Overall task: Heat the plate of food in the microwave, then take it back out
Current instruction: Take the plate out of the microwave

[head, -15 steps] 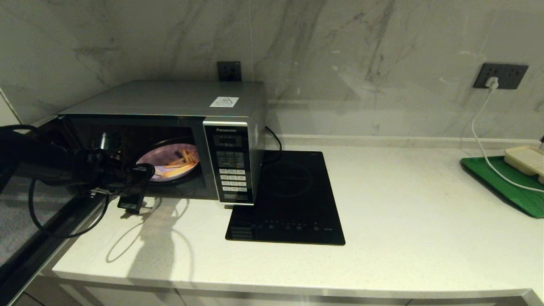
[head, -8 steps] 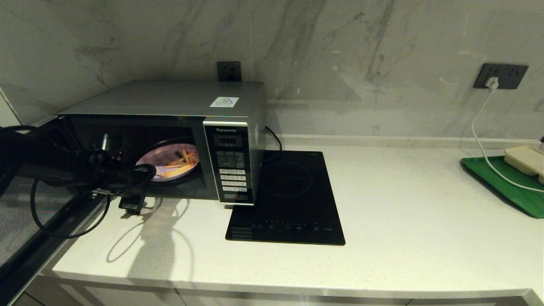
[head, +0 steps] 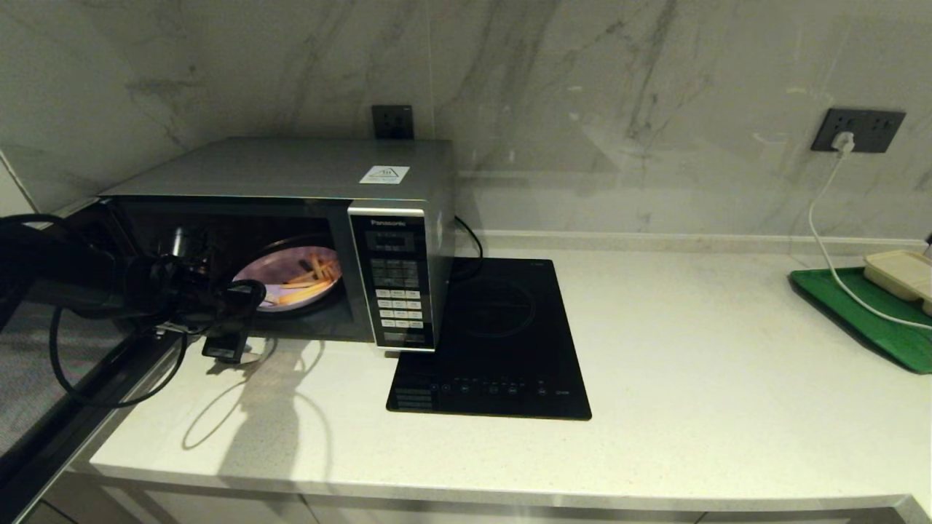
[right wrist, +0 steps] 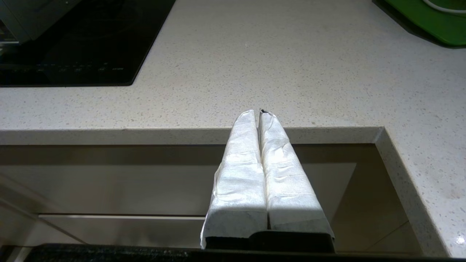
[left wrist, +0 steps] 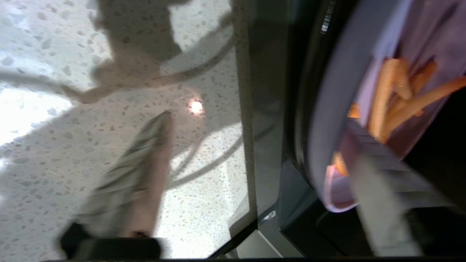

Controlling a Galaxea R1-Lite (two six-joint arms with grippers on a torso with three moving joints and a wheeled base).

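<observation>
Inside the open microwave (head: 291,218) sat the plate of food (head: 287,280); our left hand (left wrist: 255,174), wide open, straddled its rim, nothing lifted out yet.

Head high, facing counter (head: 692,378); wrists close, perhaps.

Pale grey marble-veined wall (head: 582,109) across the upper frame, glossy, with soft reflections. Dark square wall socket (head: 392,121) at upper centre-left; wider dark double socket (head: 858,130) at upper right, white plug and white cable (head: 823,240) trailing down to the lower right. Speckled off-white stone counter (head: 692,407) filling the lower half, lit from above, thin looping shadows at lower left. Flat black glass induction hob (head: 495,342) at centre. Green rectangular tray (head: 866,320) at right edge, beige compartment tray (head: 903,273) resting on it.
</observation>
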